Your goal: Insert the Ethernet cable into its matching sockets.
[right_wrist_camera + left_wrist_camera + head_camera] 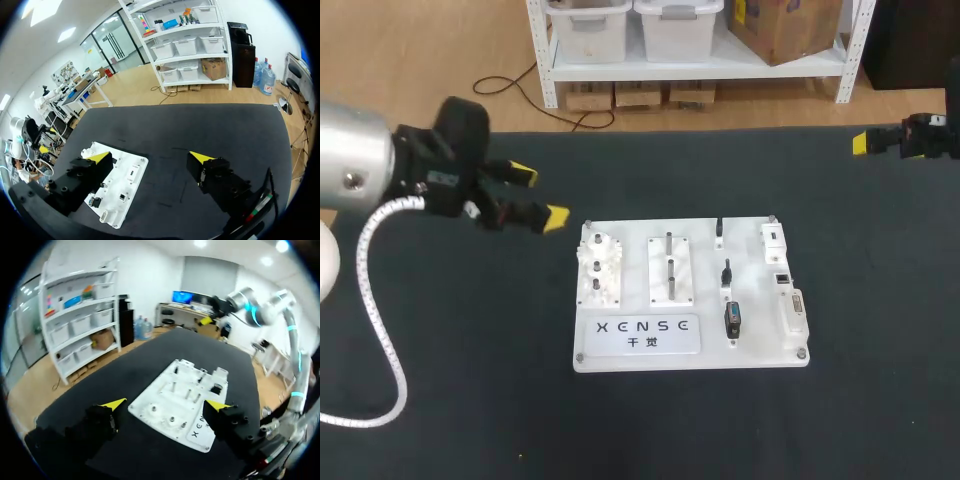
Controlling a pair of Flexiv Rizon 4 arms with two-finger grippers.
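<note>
A white practice board (690, 352) lies flat in the middle of the black table. Small black plug-like parts (732, 320) stand on its right half, and socket blocks (792, 305) sit along its right edge. I cannot make out a cable. My left gripper (540, 195) hovers open above the table, left of the board's far corner, with nothing in it. In the left wrist view the board (165, 422) lies ahead, between the spread fingers of the left gripper (165, 405). My right gripper (868, 141) is at the far right edge, well away from the board; the right gripper (150, 157) is open and empty there.
On the board's left half stand a white gear block (599, 268) and a peg plate (671, 270). A label plate (647, 334) fills its near left part. Black mat (470, 380) surrounds the board on all sides.
</note>
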